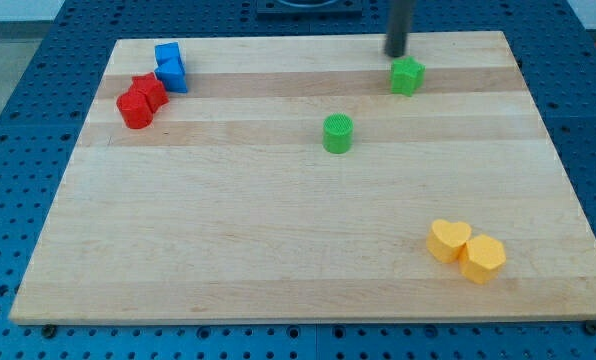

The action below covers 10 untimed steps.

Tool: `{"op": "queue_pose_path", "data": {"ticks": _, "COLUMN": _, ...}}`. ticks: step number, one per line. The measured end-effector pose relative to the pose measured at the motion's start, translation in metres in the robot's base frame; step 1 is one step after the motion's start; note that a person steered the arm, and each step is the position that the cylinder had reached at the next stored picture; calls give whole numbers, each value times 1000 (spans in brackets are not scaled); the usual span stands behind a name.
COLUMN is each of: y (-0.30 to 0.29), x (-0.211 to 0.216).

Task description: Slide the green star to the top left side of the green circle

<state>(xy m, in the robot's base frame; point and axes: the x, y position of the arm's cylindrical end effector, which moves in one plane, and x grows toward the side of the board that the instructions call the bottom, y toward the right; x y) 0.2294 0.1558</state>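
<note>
Across most of the view, a wooden counter (278, 250) lay on a blue pegged base (18, 200). Near its ten o'clock corner sat four blocks in a tight cluster. Two red blocks (141, 101) were pressed together, their shapes hard to make out, with the lower one at the seven o'clock side of the upper. Two blue blocks (170, 67) touched them at their one o'clock side, one blue block stacked just behind the other toward the view's top; the one behind looked roughly cube-like, the nearer one triangular.

Moving toward the middle, the green circle (338, 133) stood alone as a short upright cylinder, well apart from the red and blue cluster.

Further right, at about two o'clock from the green circle, was the green star (407, 76), near the counter's top edge. So the star sat on the circle's upper right side, not its upper left, and the two were clearly apart.

My tip (395, 54) stood at roughly eleven o'clock from the green star, just beside it; I could not tell whether it touched the star. The rod carried no end effector that could open or close, only the bare dark tip.

At the far right, near the five o'clock corner, a yellow heart (448, 241) and a yellow hexagon (483, 259) sat touching, the hexagon at the heart's four o'clock.
</note>
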Motion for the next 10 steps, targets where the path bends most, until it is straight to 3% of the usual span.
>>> {"op": "queue_pose_path", "data": {"ticks": 1, "y": 46, "x": 1}}
{"op": "queue_pose_path", "data": {"ticks": 3, "y": -73, "x": 12}}
{"op": "queue_pose_path", "data": {"ticks": 4, "y": -81, "x": 12}}
{"op": "queue_pose_path", "data": {"ticks": 6, "y": 54, "x": 28}}
{"op": "queue_pose_path", "data": {"ticks": 7, "y": -21, "x": 33}}
{"op": "queue_pose_path", "data": {"ticks": 9, "y": 37, "x": 56}}
{"op": "queue_pose_path", "data": {"ticks": 10, "y": -93, "x": 72}}
